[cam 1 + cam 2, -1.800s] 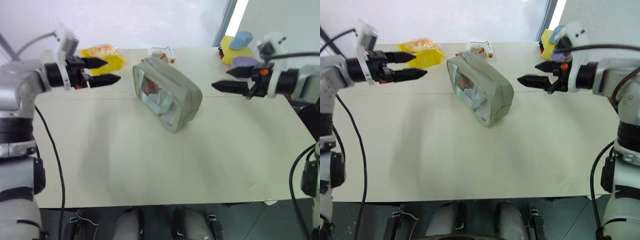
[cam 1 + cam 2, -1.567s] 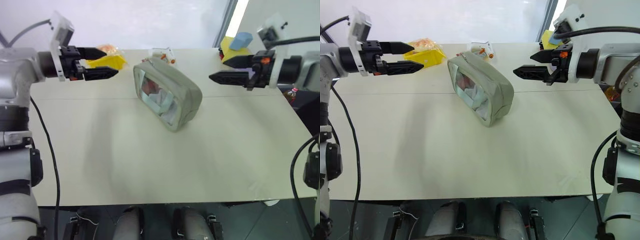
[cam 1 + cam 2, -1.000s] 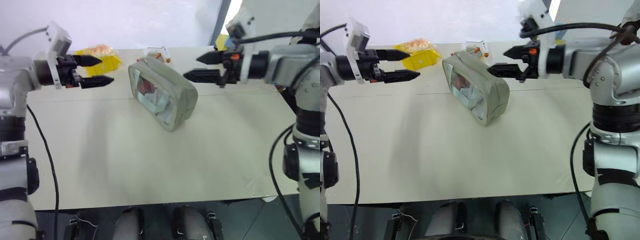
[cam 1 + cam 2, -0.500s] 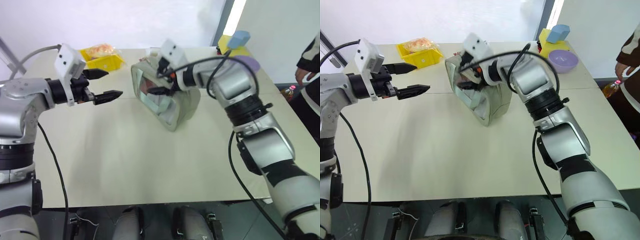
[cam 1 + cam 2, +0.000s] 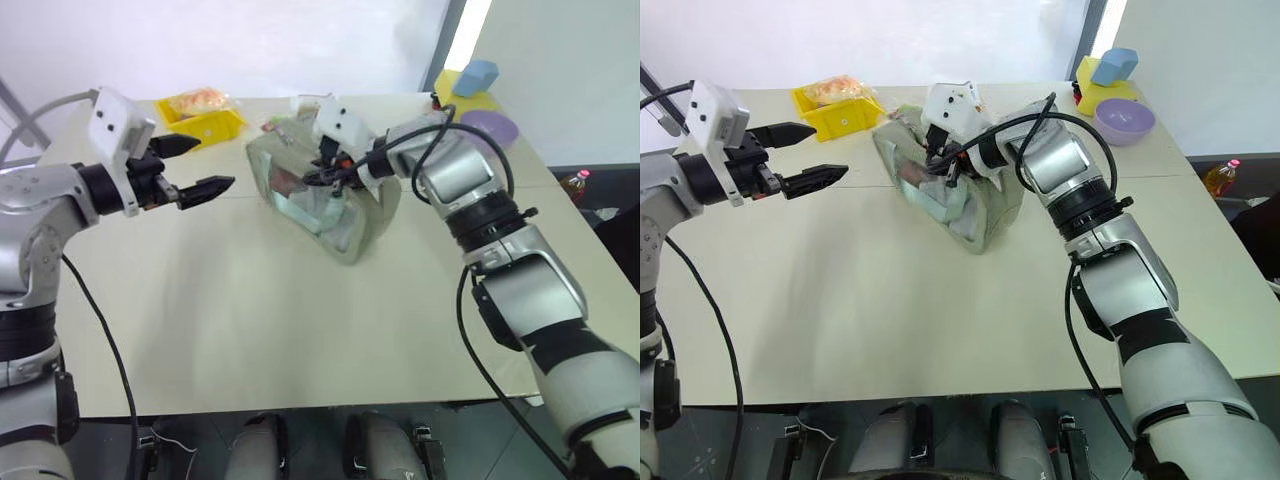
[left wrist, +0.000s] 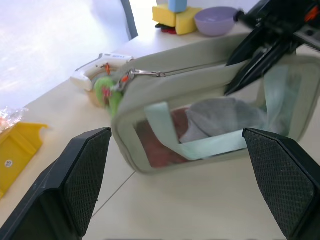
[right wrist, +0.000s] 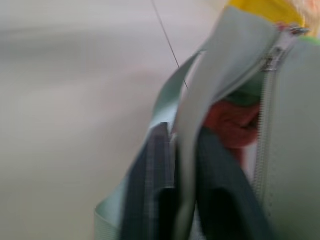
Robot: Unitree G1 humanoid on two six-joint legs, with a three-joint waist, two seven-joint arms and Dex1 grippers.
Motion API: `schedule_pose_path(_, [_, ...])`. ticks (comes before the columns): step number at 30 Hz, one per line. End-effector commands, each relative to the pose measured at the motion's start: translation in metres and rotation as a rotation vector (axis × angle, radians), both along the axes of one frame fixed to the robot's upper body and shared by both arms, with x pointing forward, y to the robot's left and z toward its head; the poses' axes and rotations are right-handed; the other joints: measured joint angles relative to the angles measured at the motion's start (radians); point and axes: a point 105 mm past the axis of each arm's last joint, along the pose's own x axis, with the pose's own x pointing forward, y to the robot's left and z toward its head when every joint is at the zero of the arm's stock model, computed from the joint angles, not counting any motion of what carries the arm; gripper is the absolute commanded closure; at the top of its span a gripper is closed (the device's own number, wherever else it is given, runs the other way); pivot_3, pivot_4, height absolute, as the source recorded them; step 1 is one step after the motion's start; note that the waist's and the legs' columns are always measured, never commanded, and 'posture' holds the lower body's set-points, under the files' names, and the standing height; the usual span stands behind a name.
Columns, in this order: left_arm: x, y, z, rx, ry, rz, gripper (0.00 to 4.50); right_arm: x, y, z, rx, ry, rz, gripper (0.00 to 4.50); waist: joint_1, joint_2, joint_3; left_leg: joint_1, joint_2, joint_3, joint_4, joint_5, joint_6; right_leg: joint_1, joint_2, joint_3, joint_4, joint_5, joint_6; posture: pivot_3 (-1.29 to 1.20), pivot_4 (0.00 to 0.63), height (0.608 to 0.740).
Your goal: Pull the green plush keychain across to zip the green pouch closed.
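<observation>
**Right jaws pinched on the pouch's rim**

Between the right jaws [image 7: 175,200] sits a fold of the green pouch [image 5: 345,215]: the two black fingers are closed on the fabric edge beside the zipper, near the clear window and its pale straps. Out to the side, well apart from the pouch, the left jaws [image 5: 205,183] hang wide open and hold nothing. At the pouch's far end from the right jaws, the green plush keychain [image 6: 106,92] dangles off the zipper pull (a white, orange-marked item [image 6: 97,66] lies just behind it). Beyond the left jaws, a yellow bin [image 5: 207,121] rests on the cream surface [image 5: 300,330].
</observation>
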Motion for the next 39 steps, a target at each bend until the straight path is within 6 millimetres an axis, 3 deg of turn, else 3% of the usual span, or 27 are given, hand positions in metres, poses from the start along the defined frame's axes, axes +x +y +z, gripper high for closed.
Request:
schedule_pose_path(1, [-0.007, 0.023, 0.023, 0.012, -0.068, 0.059, 0.0, -0.024, 0.006, 0.022, -0.062, -0.176, 0.231, 4.46, -0.001, 0.0, 0.0, 0.0, 0.0, 0.0, 0.0, 0.0, 0.0, 0.0, 0.0, 0.0, 0.0, 0.0, 0.0, 0.0, 0.15, 0.739])
schedule_pose_path(5, [-0.018, 0.037, 0.029, 0.028, -0.046, 0.074, 0.0, -0.032, 0.009, 0.018, -0.098, -0.169, 0.321, 4.46, -0.005, 0.0, 0.0, 0.0, 0.001, 0.0, 0.0, 0.0, 0.0, 0.0, 0.001, 0.0, 0.0, 0.0, 0.0, 0.0, 0.15, 0.739])
schedule_pose_path(11, [-0.023, 0.031, 0.022, 0.022, -0.029, 0.066, 0.0, -0.053, 0.033, -0.014, -0.085, -0.095, 0.398, 4.46, 0.001, -0.001, 0.0, 0.001, 0.001, 0.0, 0.0, 0.0, -0.001, 0.0, 0.0, 0.0, 0.0, 0.0, 0.0, 0.0, 0.15, 0.739])
schedule_pose_path(14, [-0.023, 0.028, 0.019, 0.017, -0.022, 0.061, 0.0, -0.056, 0.039, -0.017, -0.067, -0.079, 0.385, 4.46, -0.003, -0.001, 0.0, 0.001, 0.001, 0.0, 0.001, 0.0, -0.001, 0.001, 0.0, 0.0, 0.001, 0.0, 0.0, 0.0, 0.15, 0.739])
schedule_pose_path(17, [-0.021, 0.026, 0.017, 0.007, -0.016, 0.054, 0.0, -0.051, 0.039, -0.011, -0.055, -0.111, 0.342, 3.41, -0.005, -0.001, 0.0, 0.003, 0.001, 0.0, 0.0, 0.001, -0.001, 0.001, 0.001, 0.0, 0.001, 0.0, 0.0, 0.0, 0.15, 0.739])
schedule_pose_path(20, [-0.016, 0.029, 0.017, -0.001, -0.015, 0.06, 0.0, -0.047, 0.025, 0.013, -0.024, -0.151, 0.286, 1.88, -0.002, -0.001, 0.0, 0.003, 0.001, 0.0, 0.0, 0.001, -0.002, 0.001, 0.001, 0.0, 0.001, 0.0, 0.0, 0.0, 0.15, 0.739])
schedule_pose_path(23, [-0.015, 0.036, 0.02, -0.011, -0.012, 0.074, 0.0, -0.051, 0.0, 0.036, -0.01, -0.177, 0.229, 1.88, 0.008, -0.001, 0.0, 0.001, 0.0, 0.0, 0.0, 0.001, -0.002, 0.001, 0.0, 0.0, 0.001, 0.0, 0.0, 0.0, 0.15, 0.739])
schedule_pose_path(26, [-0.013, 0.047, 0.02, -0.006, -0.006, 0.102, 0.0, -0.059, -0.023, 0.047, -0.015, -0.188, 0.174, 1.88, 0.009, -0.002, 0.001, 0.0, 0.0, 0.0, 0.001, 0.001, -0.001, 0.001, -0.001, 0.0, 0.0, 0.0, 0.0, 0.0, 0.15, 0.739])
schedule_pose_path(29, [-0.01, 0.064, 0.018, 0.005, 0.01, 0.145, 0.0, -0.071, -0.044, 0.038, -0.037, -0.139, 0.121, 1.88, 0.007, -0.002, 0.0, 0.001, 0.0, 0.0, 0.0, 0.001, -0.001, 0.001, 0.0, 0.0, 0.0, 0.0, 0.0, 0.0, 0.15, 0.739])
schedule_pose_path(31, [-0.007, 0.072, 0.016, 0.015, 0.02, 0.158, 0.0, -0.076, -0.048, 0.028, -0.039, -0.098, 0.105, 1.88, 0.002, -0.002, 0.0, 0.002, 0.0, 0.0, 0.0, 0.001, -0.001, 0.001, 0.0, 0.0, 0.0, 0.0, 0.0, 0.0, 0.15, 0.739])
schedule_pose_path(34, [-0.004, 0.075, 0.015, 0.024, 0.027, 0.153, 0.0, -0.072, -0.047, 0.016, -0.029, -0.087, 0.069, 1.88, -0.001, -0.002, 0.0, 0.003, 0.0, 0.002, 0.0, 0.001, -0.001, 0.001, 0.0, 0.0, 0.0, 0.0, 0.0, 0.0, 0.15, 0.739])
schedule_pose_path(37, [0.001, 0.081, 0.013, 0.031, 0.043, 0.165, 0.0, -0.057, -0.054, -0.01, -0.06, -0.08, 0.008, 1.88, 0.004, -0.002, 0.0, 0.003, 0.0, 0.002, 0.0, 0.001, -0.001, 0.001, 0.0, 0.0, 0.0, 0.0, 0.0, 0.0, 0.15, 0.739])
schedule_pose_path(39, [0.003, 0.086, 0.008, 0.041, 0.063, 0.172, 0.0, -0.052, -0.055, -0.015, -0.039, -0.067, -0.023, 1.88, 0.005, -0.002, 0.0, 0.002, 0.0, 0.002, 0.0, 0.001, -0.001, 0.001, 0.0, 0.0, -0.001, 0.0, 0.0, 0.0, 0.15, 0.739])
